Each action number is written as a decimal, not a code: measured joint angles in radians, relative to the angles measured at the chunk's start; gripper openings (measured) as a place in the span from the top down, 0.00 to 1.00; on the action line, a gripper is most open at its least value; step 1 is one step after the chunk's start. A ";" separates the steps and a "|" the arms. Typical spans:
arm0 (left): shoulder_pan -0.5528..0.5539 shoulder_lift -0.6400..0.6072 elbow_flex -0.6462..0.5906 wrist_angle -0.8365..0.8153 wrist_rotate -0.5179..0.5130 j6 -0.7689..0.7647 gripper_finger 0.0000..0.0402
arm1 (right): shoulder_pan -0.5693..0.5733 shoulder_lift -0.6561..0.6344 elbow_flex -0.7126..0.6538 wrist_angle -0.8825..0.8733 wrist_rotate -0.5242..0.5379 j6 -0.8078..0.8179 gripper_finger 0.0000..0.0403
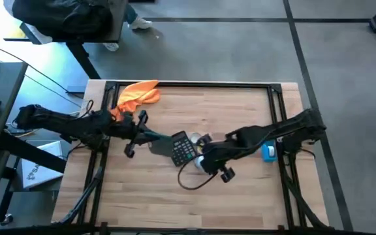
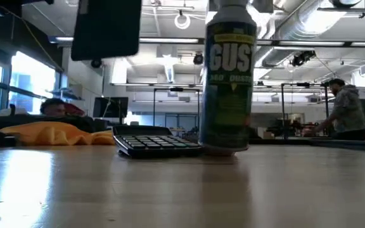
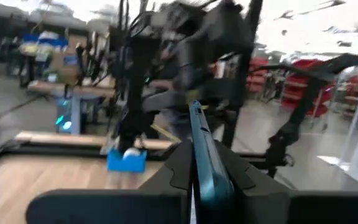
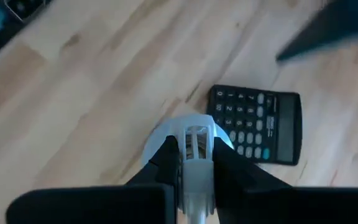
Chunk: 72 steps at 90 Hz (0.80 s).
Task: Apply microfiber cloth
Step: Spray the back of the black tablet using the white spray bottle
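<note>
The microfiber cloth [image 1: 138,95] lies bunched at the far left of the counter [image 1: 240,111], untouched and well apart from the calculator [image 1: 183,148] at mid-counter. Neither arm is free for it: the right gripper [image 4: 196,163] is pinching the top of the duster can [image 2: 227,76], which stands just right of the calculator, and the left gripper [image 3: 199,180] is pressed together on a thin teal-edged slab, a card or lid perhaps, though the blurred wrist view leaves its identity unsure. Judging by this, the cloth step has not begun, and doing it well means first emptying a gripper. The left arm is nearer, so it should set its slab flat on bare wood to the near left, then reach to the far left and pinch the cloth at a raised fold rather than a flat edge. Carry it high enough to clear the calculator, lay it over the keys, and wipe lightly so the calculator does not slide toward the can.
</note>
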 joint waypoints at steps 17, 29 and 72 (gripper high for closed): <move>0.071 0.103 0.042 0.080 0.116 -0.037 0.97 | 0.000 0.113 0.171 -0.087 -0.112 -0.179 0.94; 0.091 0.174 0.044 0.147 0.174 -0.068 0.97 | -0.002 0.136 0.198 -0.103 -0.222 -0.279 0.94; 0.176 0.436 0.045 0.402 0.270 -0.199 0.97 | -0.008 0.145 0.198 -0.093 -0.415 -0.642 0.94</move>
